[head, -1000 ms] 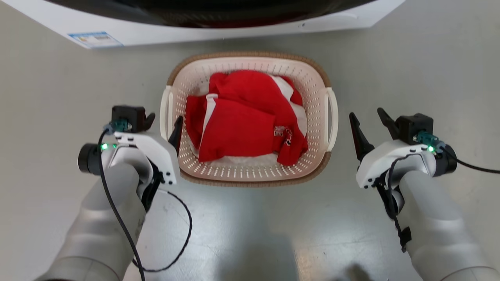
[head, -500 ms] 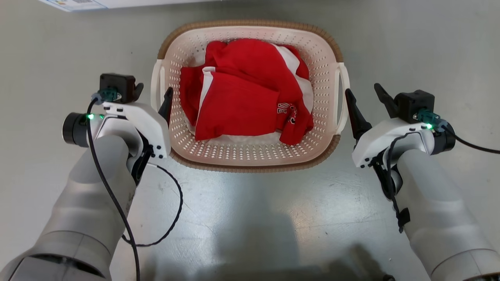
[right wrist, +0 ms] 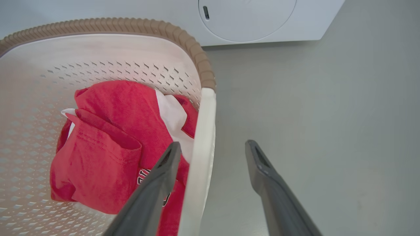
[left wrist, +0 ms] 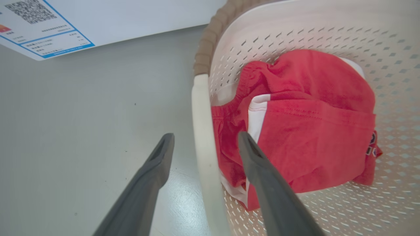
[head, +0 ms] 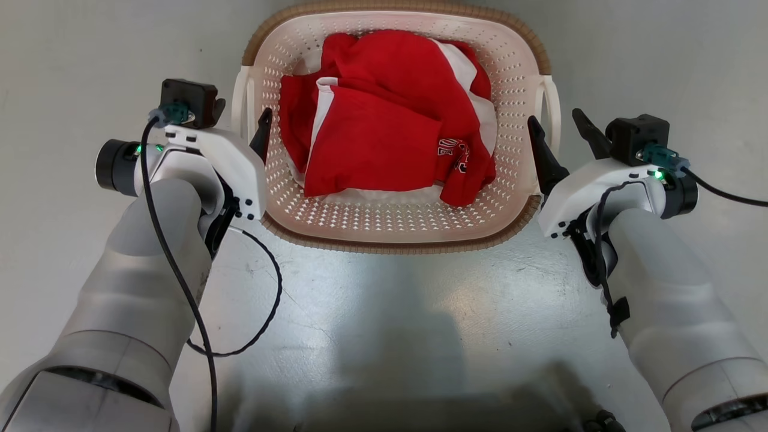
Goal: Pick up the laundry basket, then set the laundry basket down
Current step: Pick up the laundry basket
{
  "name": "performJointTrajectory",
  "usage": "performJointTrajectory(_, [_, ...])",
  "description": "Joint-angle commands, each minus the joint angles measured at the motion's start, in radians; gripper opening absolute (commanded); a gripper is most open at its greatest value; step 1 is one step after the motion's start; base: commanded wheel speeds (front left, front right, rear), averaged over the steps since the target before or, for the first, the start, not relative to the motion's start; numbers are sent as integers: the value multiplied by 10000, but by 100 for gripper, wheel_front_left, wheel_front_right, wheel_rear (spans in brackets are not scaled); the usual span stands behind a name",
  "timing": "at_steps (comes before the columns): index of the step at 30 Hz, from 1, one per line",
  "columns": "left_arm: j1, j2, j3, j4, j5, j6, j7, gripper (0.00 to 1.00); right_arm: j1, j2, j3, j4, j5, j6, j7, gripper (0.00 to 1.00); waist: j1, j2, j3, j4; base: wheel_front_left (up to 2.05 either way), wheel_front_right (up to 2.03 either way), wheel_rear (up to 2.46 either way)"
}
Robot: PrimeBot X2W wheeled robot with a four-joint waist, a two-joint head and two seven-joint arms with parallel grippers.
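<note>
Laundry basket [head: 396,219], handles [right wrist: 204,137] straddled by left end effector [head: 241,114], right end effector [head: 553,117]

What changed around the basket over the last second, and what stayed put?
The right tool moved inward to the laundry basket; its open fingers now straddle the right handle, one inside, one outside. Nothing is gripped yet. The head camera also shifted. Unchanged: the left tool open astride the left handle, the basket on the floor, red clothes inside.
</note>
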Motion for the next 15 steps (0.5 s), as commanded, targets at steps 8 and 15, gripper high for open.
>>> performJointTrajectory(8, [-300,238,-170,100,-31,-60,295,100,-370,158,834,751,813,60,-60,100,0,0,172,118,0,0,0])
performJointTrajectory(15, [-417,207,-334,168,-58,-60,484,100,-607,158,1468,1159,1661,60,299,100,0,0,169,105,0,0,0])
